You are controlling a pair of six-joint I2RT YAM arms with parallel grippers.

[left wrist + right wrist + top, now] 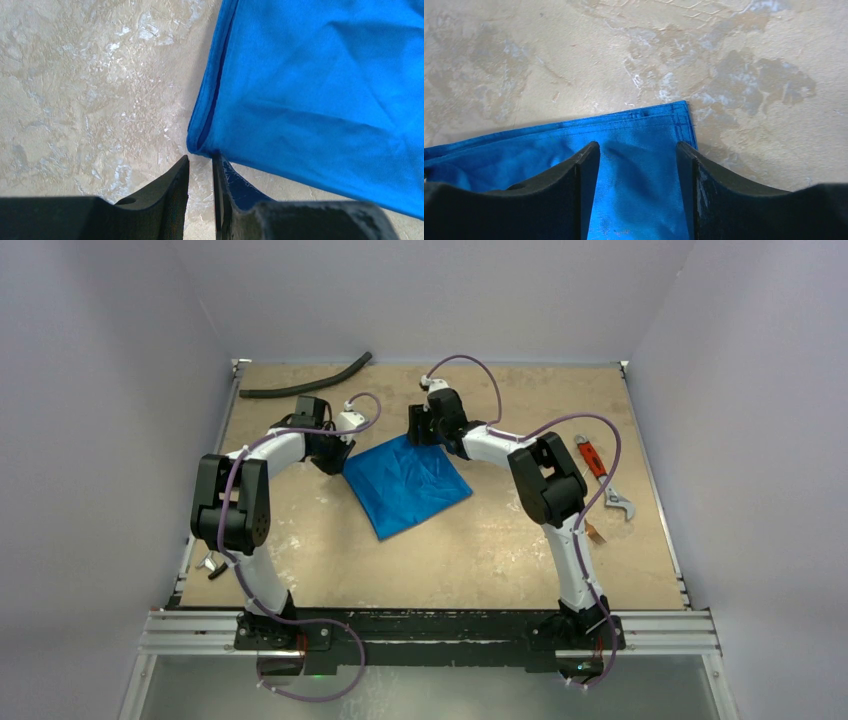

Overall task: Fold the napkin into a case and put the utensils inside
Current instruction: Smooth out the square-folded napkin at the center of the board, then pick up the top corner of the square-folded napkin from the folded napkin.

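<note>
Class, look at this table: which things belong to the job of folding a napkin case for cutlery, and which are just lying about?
Belongs to the job:
- blue napkin
- what looks like a copper-toned utensil, mostly hidden

Just lying about:
- black hose
- red-handled wrench

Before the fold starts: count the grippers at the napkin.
2. The left gripper sits at the napkin's left corner, jaws narrowly apart; the right gripper straddles its far corner, jaws open. Neither is hidden.
</note>
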